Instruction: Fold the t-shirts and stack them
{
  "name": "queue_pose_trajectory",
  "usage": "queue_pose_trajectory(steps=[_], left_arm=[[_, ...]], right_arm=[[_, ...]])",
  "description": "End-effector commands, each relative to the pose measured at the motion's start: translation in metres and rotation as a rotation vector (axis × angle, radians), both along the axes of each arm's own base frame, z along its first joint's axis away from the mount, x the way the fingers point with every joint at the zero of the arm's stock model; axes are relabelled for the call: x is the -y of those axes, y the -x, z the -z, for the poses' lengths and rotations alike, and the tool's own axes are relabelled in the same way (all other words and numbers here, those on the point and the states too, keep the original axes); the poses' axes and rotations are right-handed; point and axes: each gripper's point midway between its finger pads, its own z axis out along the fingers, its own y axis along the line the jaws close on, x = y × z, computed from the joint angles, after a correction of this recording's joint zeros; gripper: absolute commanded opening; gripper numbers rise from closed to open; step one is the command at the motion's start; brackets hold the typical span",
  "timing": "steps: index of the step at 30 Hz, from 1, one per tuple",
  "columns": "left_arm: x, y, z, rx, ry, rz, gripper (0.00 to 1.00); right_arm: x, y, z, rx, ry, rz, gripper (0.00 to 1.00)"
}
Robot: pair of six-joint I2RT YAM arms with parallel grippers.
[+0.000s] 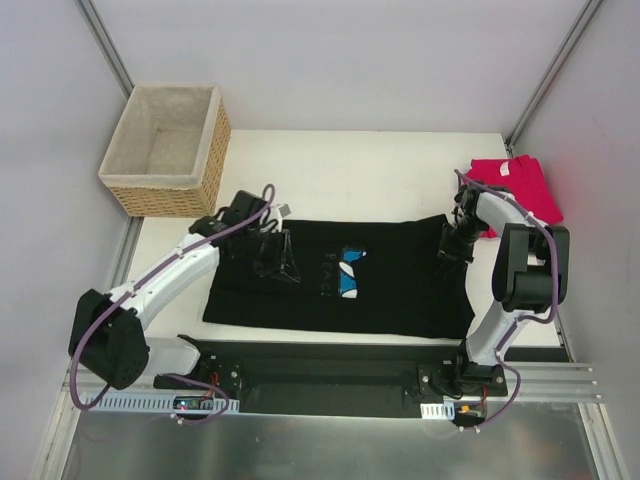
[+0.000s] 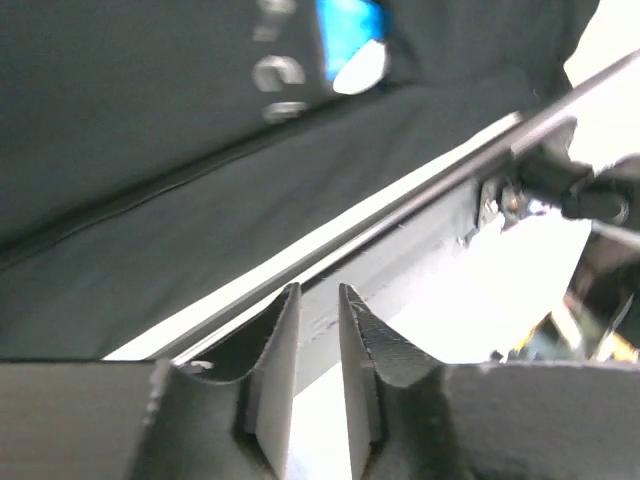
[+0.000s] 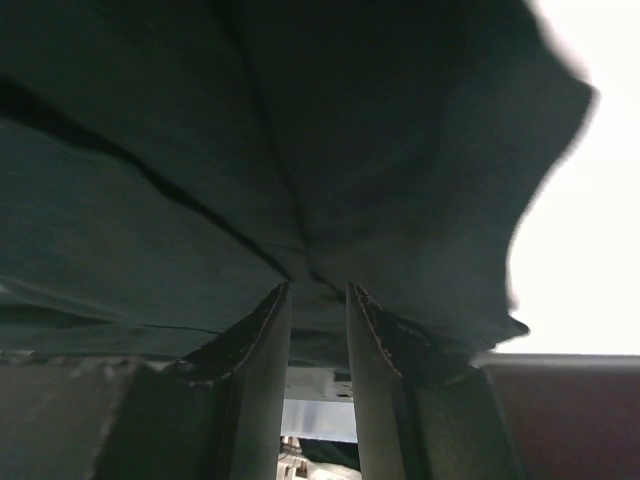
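My left pincer (image 2: 318,300) is nearly shut and empty above the black t-shirt (image 1: 400,295), which lies spread along the worktop's near edge for folding. My right pincer (image 3: 318,292) touches bunched cloth; whether it is grasping, I cannot tell. The red t-shirt (image 1: 525,185) lies at the right edge.

From where I stand, the black t-shirt (image 1: 300,295) is dark all over except for a small bright blue oblong print (image 1: 349,273) with white petal shapes, and faint pale lettering beside it. The pinkish-red t-shirt (image 1: 527,187) is one plain, vivid colour. The basket (image 1: 214,160) is tan woven wicker lined in pale cream cloth. The tabletop (image 1: 350,175) is off-white. The left arm (image 1: 175,268) and right arm (image 1: 490,335) are white with black joints, and a purple cable (image 1: 72,375) runs along each.
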Motion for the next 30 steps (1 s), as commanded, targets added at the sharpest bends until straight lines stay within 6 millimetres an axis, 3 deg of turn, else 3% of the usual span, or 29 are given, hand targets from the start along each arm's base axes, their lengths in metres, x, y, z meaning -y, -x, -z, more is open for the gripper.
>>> queue_pose_trajectory(steps=[1,6,8,10,14,19,25,30], left_arm=[[0.047,0.007,0.006,0.054,0.055,0.176,0.17],[0.096,0.024,0.041,0.057,-0.020,0.347,0.12],[0.117,0.020,0.050,0.080,-0.039,0.390,0.12],[0.137,0.026,0.051,0.096,-0.031,0.455,0.11],[0.182,0.018,0.038,0.155,0.005,0.512,0.11],[0.203,0.012,0.040,0.160,0.013,0.512,0.09],[0.214,0.019,0.069,0.128,-0.004,0.536,0.05],[0.217,0.023,0.078,0.132,-0.015,0.551,0.02]], right_arm=[[-0.015,-0.018,-0.008,0.046,-0.099,0.012,0.32],[-0.012,-0.019,-0.003,0.044,-0.104,0.025,0.31],[-0.012,-0.017,-0.002,0.039,-0.112,0.026,0.31],[-0.010,-0.014,-0.004,0.035,-0.109,0.031,0.30],[0.001,-0.010,-0.012,0.039,-0.068,0.030,0.31],[0.004,-0.005,-0.015,0.029,-0.103,0.051,0.31],[-0.003,-0.007,-0.010,0.023,-0.153,0.068,0.31],[-0.014,-0.014,-0.007,0.044,-0.228,0.084,0.34]])
